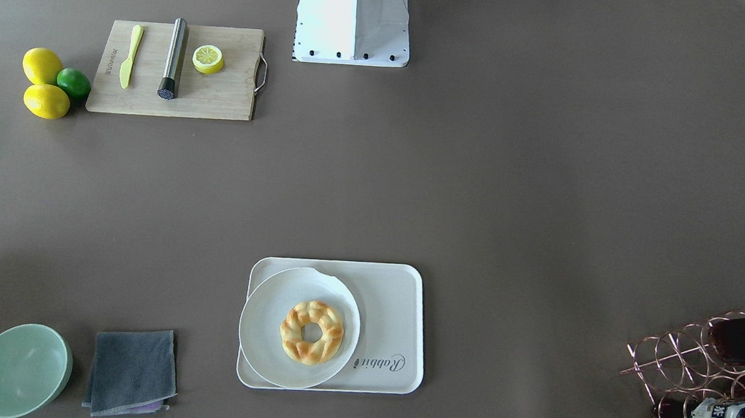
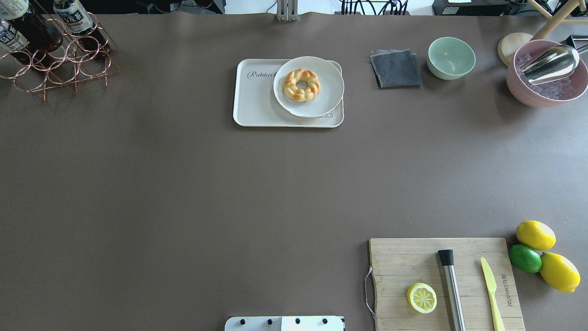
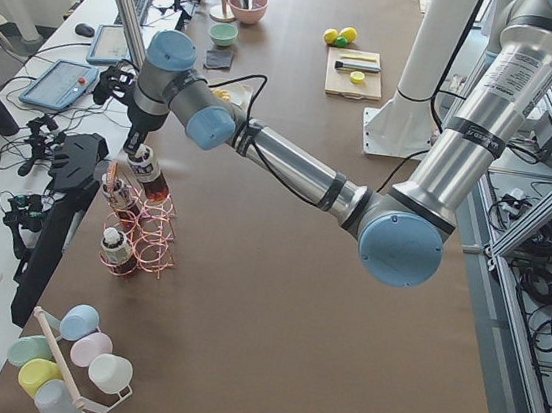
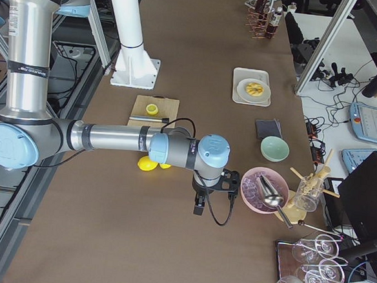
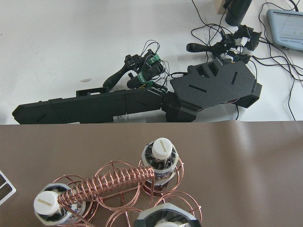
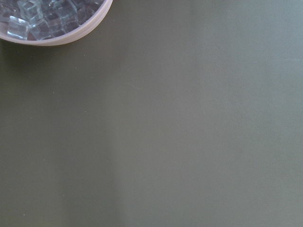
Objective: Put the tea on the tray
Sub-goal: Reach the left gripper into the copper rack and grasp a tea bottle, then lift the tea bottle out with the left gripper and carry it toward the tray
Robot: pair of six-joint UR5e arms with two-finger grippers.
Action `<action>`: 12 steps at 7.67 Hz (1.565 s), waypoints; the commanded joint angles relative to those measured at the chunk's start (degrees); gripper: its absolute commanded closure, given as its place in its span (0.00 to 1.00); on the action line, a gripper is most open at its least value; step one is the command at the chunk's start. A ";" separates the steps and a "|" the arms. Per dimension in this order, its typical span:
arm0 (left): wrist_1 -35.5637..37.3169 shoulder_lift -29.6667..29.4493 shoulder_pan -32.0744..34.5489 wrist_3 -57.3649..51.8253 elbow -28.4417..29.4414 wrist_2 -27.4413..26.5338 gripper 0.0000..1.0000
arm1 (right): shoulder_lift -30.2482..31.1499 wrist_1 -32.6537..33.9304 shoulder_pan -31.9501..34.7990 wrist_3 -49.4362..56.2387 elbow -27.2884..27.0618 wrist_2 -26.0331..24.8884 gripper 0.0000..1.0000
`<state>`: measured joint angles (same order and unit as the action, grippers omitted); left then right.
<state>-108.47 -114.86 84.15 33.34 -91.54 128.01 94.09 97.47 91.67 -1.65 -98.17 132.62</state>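
Note:
Two small bottles of dark tea with white caps stand in a copper wire rack [image 2: 69, 69] at the far left corner of the table. My left gripper [image 3: 139, 155] holds a third tea bottle [image 3: 151, 179] above the rack. That bottle's cap shows at the bottom edge of the left wrist view [image 5: 165, 218]. No fingers show there, so I cannot tell whether the gripper is open or shut. The cream tray [image 2: 255, 101] with "Rabbit" script lies mid-table, far side. My right gripper [image 4: 198, 209] hangs over bare table beside the pink bowl, and I cannot tell its state.
A round white plate [image 2: 330, 82] with a braided bread ring covers the tray's right half. A grey cloth [image 2: 396, 69], a green bowl [image 2: 451, 57] and a pink bowl of ice [image 2: 546, 76] with a scoop stand at the far right. A wooden board [image 2: 413, 266], lemons and a lime are near right.

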 commanded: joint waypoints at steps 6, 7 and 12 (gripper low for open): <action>16.15 -13.26 -22.84 20.59 -9.52 -21.36 1.00 | 1.36 -0.09 0.09 0.24 -0.17 -0.08 0.00; 21.41 -15.11 -27.59 22.36 -12.06 -23.66 1.00 | 1.27 -0.09 0.09 -0.02 -0.09 -0.08 0.00; 35.29 -25.29 -51.31 41.51 -17.18 -38.58 1.00 | 0.66 -0.09 0.18 -0.20 -0.53 -0.08 0.00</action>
<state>-80.22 -134.91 41.91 68.79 -107.92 95.91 95.00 97.38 91.81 -1.90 -98.64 132.54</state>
